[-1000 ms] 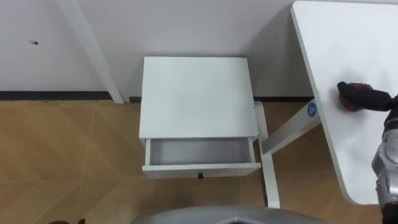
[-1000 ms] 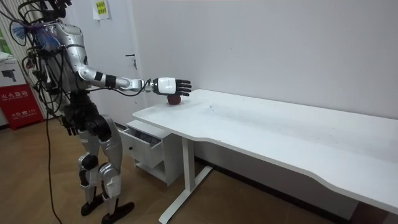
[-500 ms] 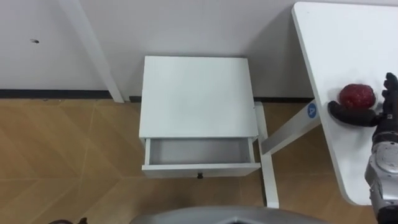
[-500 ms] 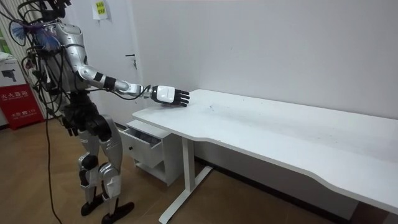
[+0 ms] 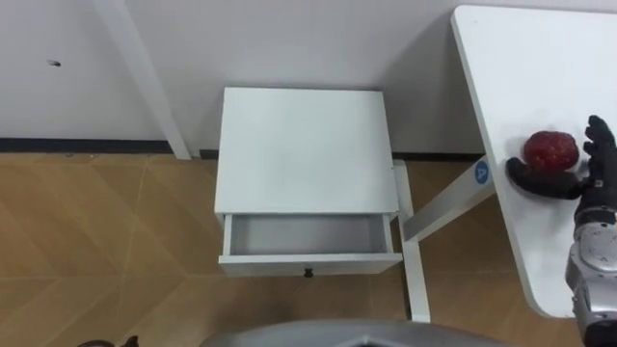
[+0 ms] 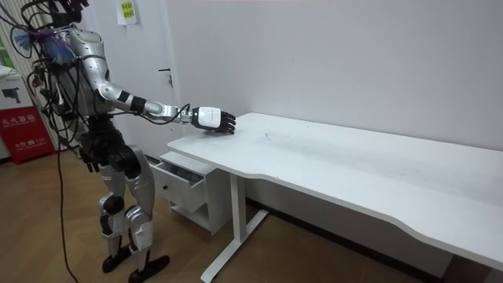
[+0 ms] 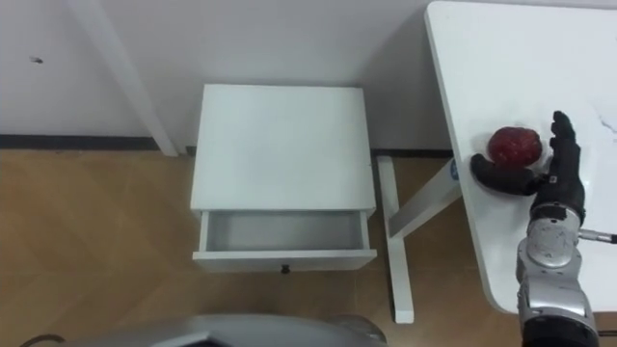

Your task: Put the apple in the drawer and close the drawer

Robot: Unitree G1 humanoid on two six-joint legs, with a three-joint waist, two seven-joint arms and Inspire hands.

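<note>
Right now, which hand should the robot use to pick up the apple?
Right. The right hand reaches over the white table and is open, with its thumb on one side of the red apple and its fingers on the other. It probably only needs to close.

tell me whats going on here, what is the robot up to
The robot stands by a small white cabinet whose drawer is pulled open and empty. Its right hand reaches over the corner of the white table and cups a red apple that sits there, thumb on one side and fingers on the other, not closed on it. Its left hand hangs by its hip.
</note>
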